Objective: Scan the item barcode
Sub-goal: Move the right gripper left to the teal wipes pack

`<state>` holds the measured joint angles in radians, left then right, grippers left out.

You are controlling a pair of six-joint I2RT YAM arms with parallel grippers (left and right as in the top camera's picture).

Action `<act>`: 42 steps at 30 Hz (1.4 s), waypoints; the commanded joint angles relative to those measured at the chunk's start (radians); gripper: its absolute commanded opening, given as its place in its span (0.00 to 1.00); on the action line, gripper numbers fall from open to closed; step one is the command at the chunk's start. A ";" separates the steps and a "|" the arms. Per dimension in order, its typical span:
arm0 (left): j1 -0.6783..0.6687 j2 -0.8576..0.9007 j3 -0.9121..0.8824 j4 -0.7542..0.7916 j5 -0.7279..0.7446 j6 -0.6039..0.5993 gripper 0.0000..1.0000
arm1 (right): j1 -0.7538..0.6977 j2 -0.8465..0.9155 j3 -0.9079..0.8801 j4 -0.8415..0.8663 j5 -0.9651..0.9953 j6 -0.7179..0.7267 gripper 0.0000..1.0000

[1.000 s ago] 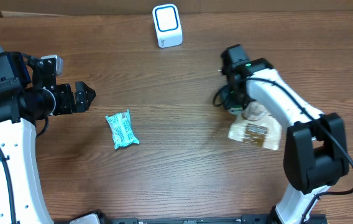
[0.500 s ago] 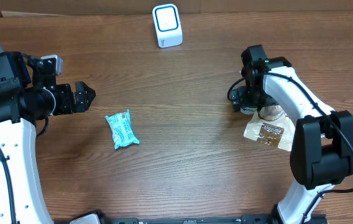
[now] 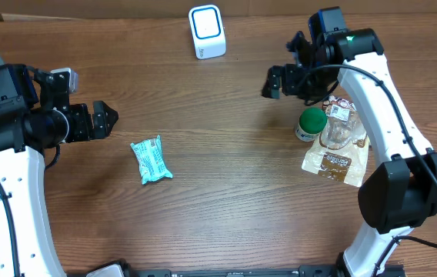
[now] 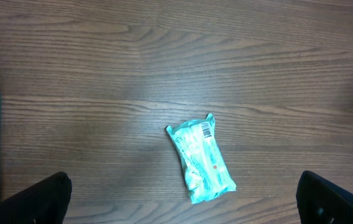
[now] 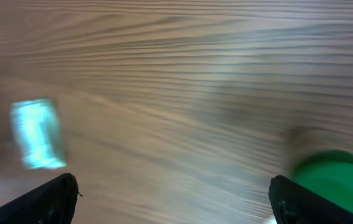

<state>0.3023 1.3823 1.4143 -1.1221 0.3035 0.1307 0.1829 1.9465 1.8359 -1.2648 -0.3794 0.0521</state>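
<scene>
Overhead, scanner: the white scanner with a blue-rimmed face stands at the far edge of the table, near the middle.
Overhead, item: the teal packet lies flat left of centre, well apart from the scanner, and nothing touches it.
Overhead, left tool: the left gripper hangs just left of the packet and a little farther back, pointing its way, jaws apart and empty.
Overhead, right tool: the right gripper hangs right of the scanner, jaws apart, holding nothing.
Overhead, right side: a green-lidded jar and a tan pouch sit close together under the right arm.
Left wrist, item: the packet lies on bare wood between the widely spread fingers. Its barcode faces up at the far end.
Right wrist, view: blurred. The packet is a teal smear at the left and the jar's green lid shows at the lower right. Nothing sits between the dark fingertips.
Step in hand: probably the approach to pick up the packet. The things on the right look set aside, though that is only a guess.
Next move: the right gripper should come down over the packet and close across its narrow width, clear of the barcode end. It should then lift the packet, carry it far and right, and turn the barcode toward the scanner's face.
</scene>
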 commanded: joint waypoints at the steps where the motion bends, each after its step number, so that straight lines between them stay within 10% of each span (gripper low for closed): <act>1: -0.003 -0.002 0.006 0.000 0.001 0.014 1.00 | 0.047 -0.018 0.009 0.034 -0.230 0.005 1.00; 7: -0.004 -0.002 0.006 0.001 0.000 0.014 1.00 | 0.243 -0.014 -0.024 0.119 -0.219 0.076 0.78; 24: -0.004 -0.002 0.006 0.001 0.001 0.015 1.00 | 0.588 -0.006 -0.522 0.731 -0.093 0.591 0.67; 42: -0.003 -0.002 0.006 0.001 0.001 0.014 1.00 | 0.666 -0.005 -0.587 0.879 0.111 0.795 0.60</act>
<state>0.3023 1.3823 1.4143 -1.1221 0.3035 0.1307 0.8249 1.9499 1.2591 -0.4206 -0.2905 0.8341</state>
